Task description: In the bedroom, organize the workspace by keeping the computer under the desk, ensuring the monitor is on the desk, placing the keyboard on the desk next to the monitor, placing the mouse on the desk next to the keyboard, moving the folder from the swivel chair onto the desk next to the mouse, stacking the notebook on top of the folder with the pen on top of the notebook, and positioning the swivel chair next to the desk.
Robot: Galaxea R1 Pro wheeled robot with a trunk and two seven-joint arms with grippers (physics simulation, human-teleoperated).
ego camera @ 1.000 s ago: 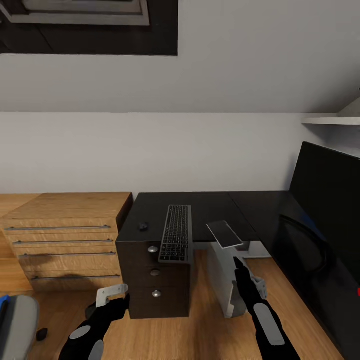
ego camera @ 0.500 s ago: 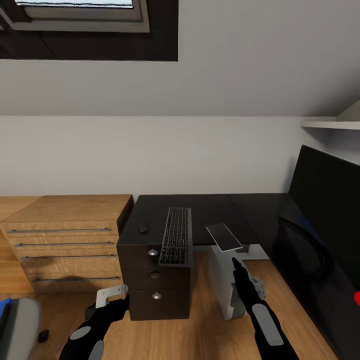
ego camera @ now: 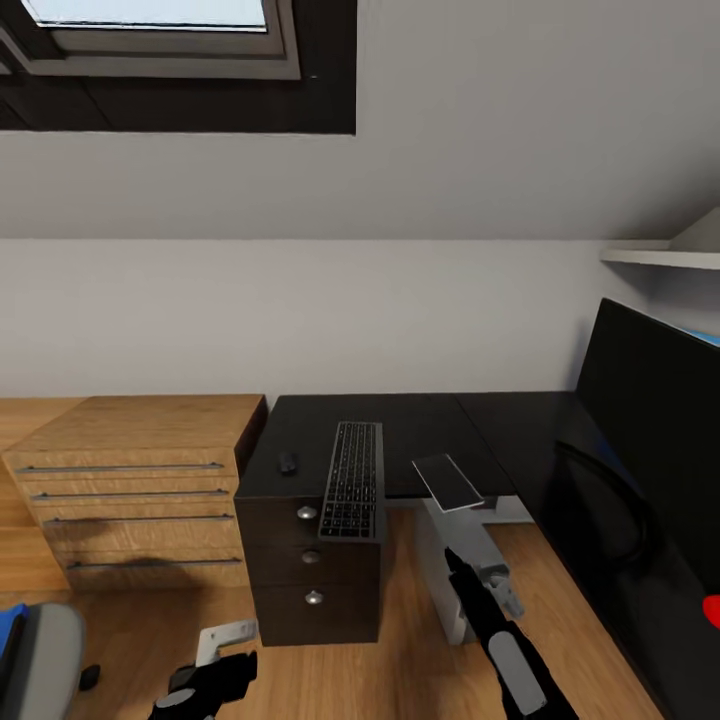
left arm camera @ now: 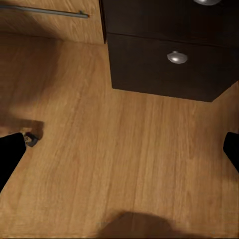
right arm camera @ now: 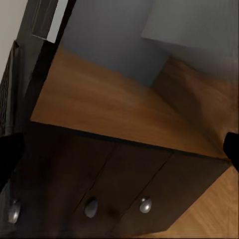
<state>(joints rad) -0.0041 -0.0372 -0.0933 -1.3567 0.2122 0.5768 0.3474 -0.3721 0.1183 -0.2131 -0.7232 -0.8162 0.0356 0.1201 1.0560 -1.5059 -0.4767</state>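
The black desk (ego camera: 410, 425) runs along the wall and turns down the right side. On it lies the keyboard (ego camera: 352, 480), its near end overhanging the drawer unit (ego camera: 312, 565). The small black mouse (ego camera: 287, 462) sits to its left. The monitor (ego camera: 650, 410) stands at the right. A flat grey rectangle (ego camera: 447, 482), perhaps the notebook, overhangs the desk's front edge. Beneath it stands the pale grey computer (ego camera: 445, 565). The swivel chair's grey seat (ego camera: 45, 660) shows at lower left, the blue folder (ego camera: 7, 627) on it. My left gripper (ego camera: 235, 662) (left arm camera: 119, 154) and right gripper (ego camera: 455, 565) (right arm camera: 119, 149) hang open and empty above the floor.
A light wood drawer cabinet (ego camera: 130, 480) stands against the desk's left end. The wood floor (left arm camera: 124, 159) lies between me and the drawer unit (left arm camera: 169, 59). A white shelf (ego camera: 660, 257) juts out above the monitor. A dark-framed skylight (ego camera: 150, 30) sits in the sloped ceiling.
The whole view has tilted up a little, showing more of the skylight. Both arms have sunk lower and drawn back from the desk. Nothing on the desk has moved.
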